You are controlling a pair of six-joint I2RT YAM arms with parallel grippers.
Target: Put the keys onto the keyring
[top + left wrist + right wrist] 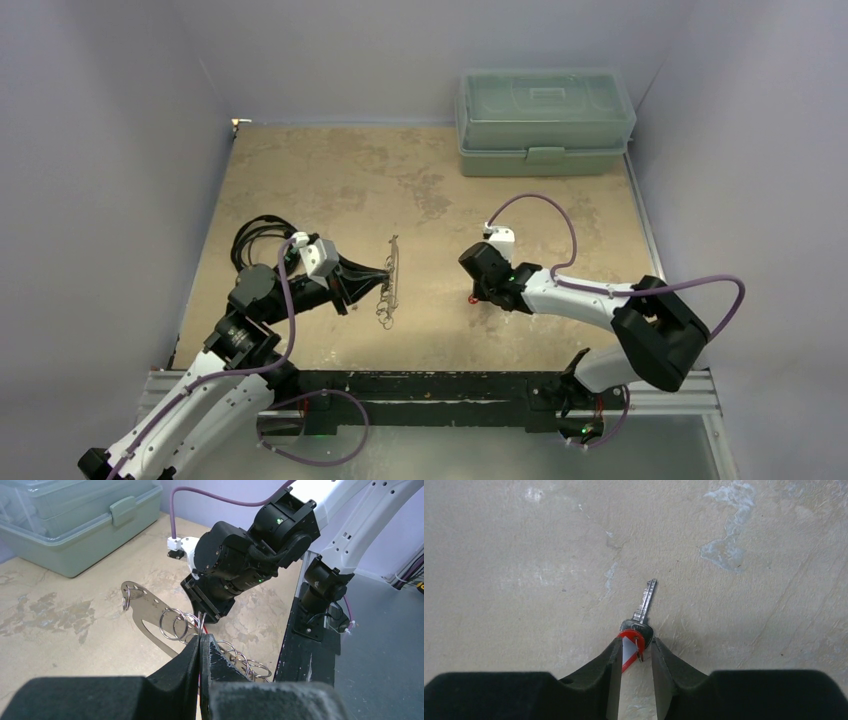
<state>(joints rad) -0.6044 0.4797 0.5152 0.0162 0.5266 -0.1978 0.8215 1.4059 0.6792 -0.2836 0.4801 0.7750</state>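
The key (642,615) is lying on the counter (400,170) at 3 o'clock from the keyring (150,605), the right jaws standing released astride its red tag. The left jaws are clenching a keyring loop; nothing is threaded yet.

Between the black jaws of the right gripper (635,644), the key (646,600) has a silver blade and a dark head with a red and white tag attached. At the black tips of the left gripper (200,641), the keyring (172,625) is shiny silver. Under both jaws the table (524,555) is tan, mottled with pale blotches. Beyond the left jaws are a pale green box (65,535) and a purple cable (200,497).
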